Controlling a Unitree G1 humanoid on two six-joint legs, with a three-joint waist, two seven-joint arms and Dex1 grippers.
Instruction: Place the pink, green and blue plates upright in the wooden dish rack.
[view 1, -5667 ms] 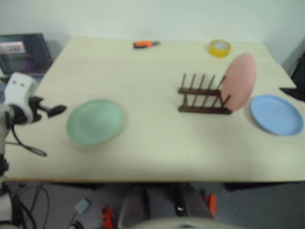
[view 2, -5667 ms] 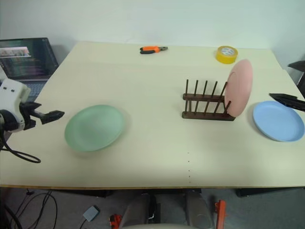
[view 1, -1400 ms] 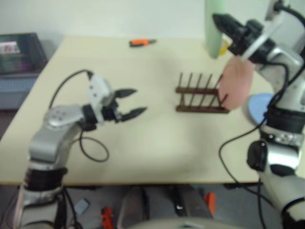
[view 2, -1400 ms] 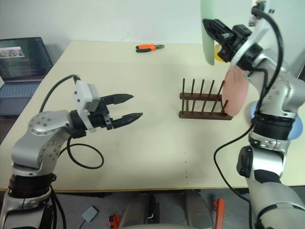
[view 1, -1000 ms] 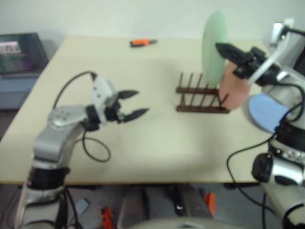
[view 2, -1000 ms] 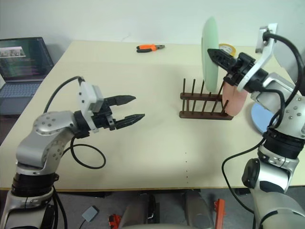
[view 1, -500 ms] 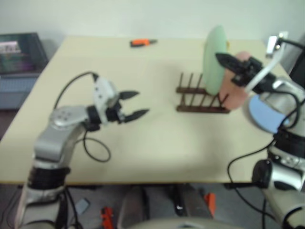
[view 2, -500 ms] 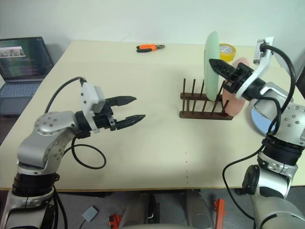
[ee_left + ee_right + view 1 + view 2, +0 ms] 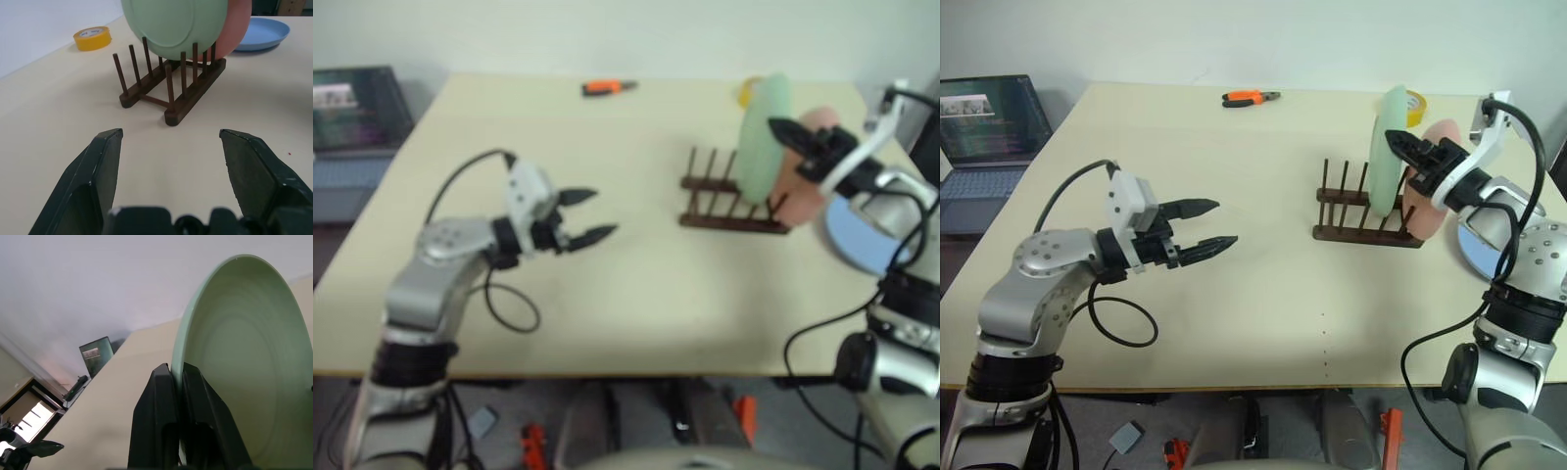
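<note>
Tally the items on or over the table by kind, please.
Plates: 3: green plate, pink plate, blue plate
Dish rack: 1
Yellow tape roll: 1
Orange pliers: 1
Total: 6

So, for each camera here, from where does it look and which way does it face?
Left eye view and right eye view: head camera, looking forward and down over the table; both arms show, left gripper open, right gripper shut on the green plate.
Left wrist view: looks along its own open fingers toward the wooden dish rack, pink plate and blue plate.
Right wrist view: looks along its shut fingers, clamped on the green plate's rim.
Shared: the green plate shows in all four views.
</note>
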